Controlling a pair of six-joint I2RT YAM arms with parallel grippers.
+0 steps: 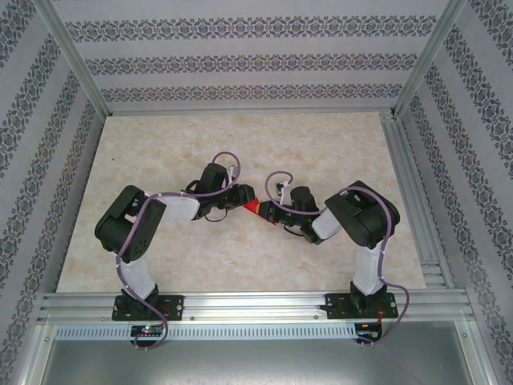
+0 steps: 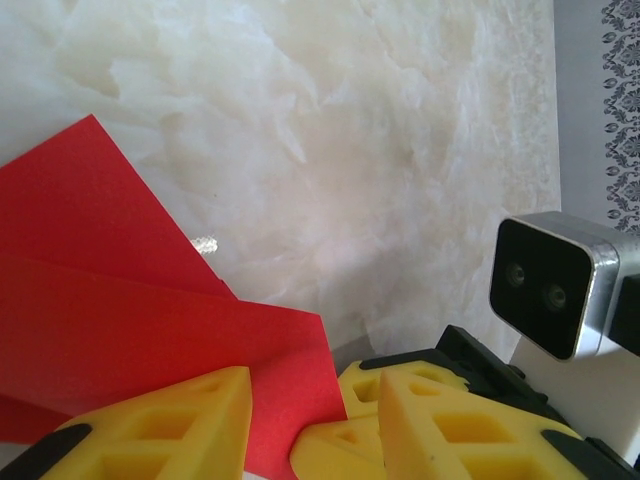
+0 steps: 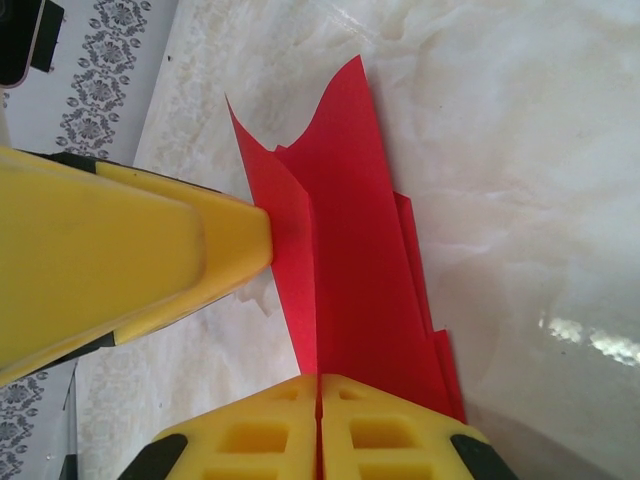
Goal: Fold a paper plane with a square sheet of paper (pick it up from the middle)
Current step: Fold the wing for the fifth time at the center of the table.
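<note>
The red paper plane [image 1: 253, 208] hangs between both grippers at the table's middle. In the right wrist view the paper plane [image 3: 350, 230] stands on edge, a long folded sheet with creased layers. My right gripper [image 3: 320, 385] is shut on its bottom fold. A yellow finger [image 3: 150, 260] of the left gripper touches the paper's left flap. In the left wrist view my left gripper [image 2: 315, 425] is open, and a corner of the paper plane [image 2: 150, 310] and the right gripper's yellow fingertips [image 2: 340, 440] lie between its fingers. The grippers meet tip to tip: left gripper [image 1: 245, 199], right gripper [image 1: 264, 212].
The marble-patterned table [image 1: 160, 168] stretches around the arms, framed by aluminium rails [image 1: 240, 305] at the near edge and patterned walls. The right wrist's camera housing [image 2: 550, 285] sits close beside my left fingers.
</note>
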